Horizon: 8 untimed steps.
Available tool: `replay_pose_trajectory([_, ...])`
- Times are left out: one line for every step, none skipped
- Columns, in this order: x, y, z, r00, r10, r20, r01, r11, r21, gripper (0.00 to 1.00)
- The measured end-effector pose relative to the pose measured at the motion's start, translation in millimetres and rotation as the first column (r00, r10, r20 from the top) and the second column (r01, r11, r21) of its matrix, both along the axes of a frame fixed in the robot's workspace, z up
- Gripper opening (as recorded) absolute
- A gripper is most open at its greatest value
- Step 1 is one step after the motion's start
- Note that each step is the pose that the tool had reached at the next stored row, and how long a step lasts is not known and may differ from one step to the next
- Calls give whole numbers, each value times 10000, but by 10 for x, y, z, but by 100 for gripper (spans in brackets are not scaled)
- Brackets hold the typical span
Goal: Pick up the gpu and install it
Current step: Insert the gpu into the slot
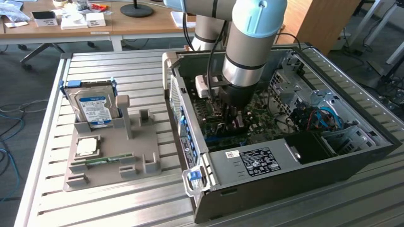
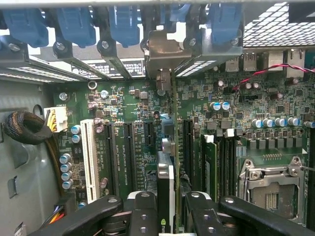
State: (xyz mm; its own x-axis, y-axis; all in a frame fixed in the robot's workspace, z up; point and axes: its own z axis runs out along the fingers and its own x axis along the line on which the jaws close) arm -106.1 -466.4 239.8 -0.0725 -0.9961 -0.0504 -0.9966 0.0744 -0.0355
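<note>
One arm is reaching straight down into the open computer case (image 1: 353,156), its hand (image 2: 166,209) pinching the gpu (image 2: 166,172) edge-on over the green motherboard (image 2: 133,142) slots. Beside the case, a grey holder (image 1: 113,156) on the bench (image 1: 94,208) is carrying a hard drive (image 1: 94,108) and a memory stick (image 1: 104,161).

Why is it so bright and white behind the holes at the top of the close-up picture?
Wrist view: daylight through the case grille glares white; the green board stays evenly lit. Exterior view: the table gleams, while the arm shades the case's inside.
</note>
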Motion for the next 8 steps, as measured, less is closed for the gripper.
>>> replay_pose_trajectory([0,0,0,10000,0,0,0,10000,0,27])
replay_pose_trajectory([0,0,0,10000,0,0,0,10000,-1,27])
replay_pose_trajectory([-1,0,0,10000,-1,1,1,10000,0,27])
replay_pose_trajectory([-5,1,0,10000,-2,3,2,10000,-1,27])
replay_pose_trajectory([-9,0,-1,10000,1,4,-1,10000,0,27])
replay_pose_trajectory([-13,0,-1,10000,3,6,-3,10000,0,27])
replay_pose_trajectory([-17,0,-2,10000,3,7,-3,10000,-1,27])
replay_pose_trajectory([-19,0,-2,10000,2,9,-2,10000,-3,27])
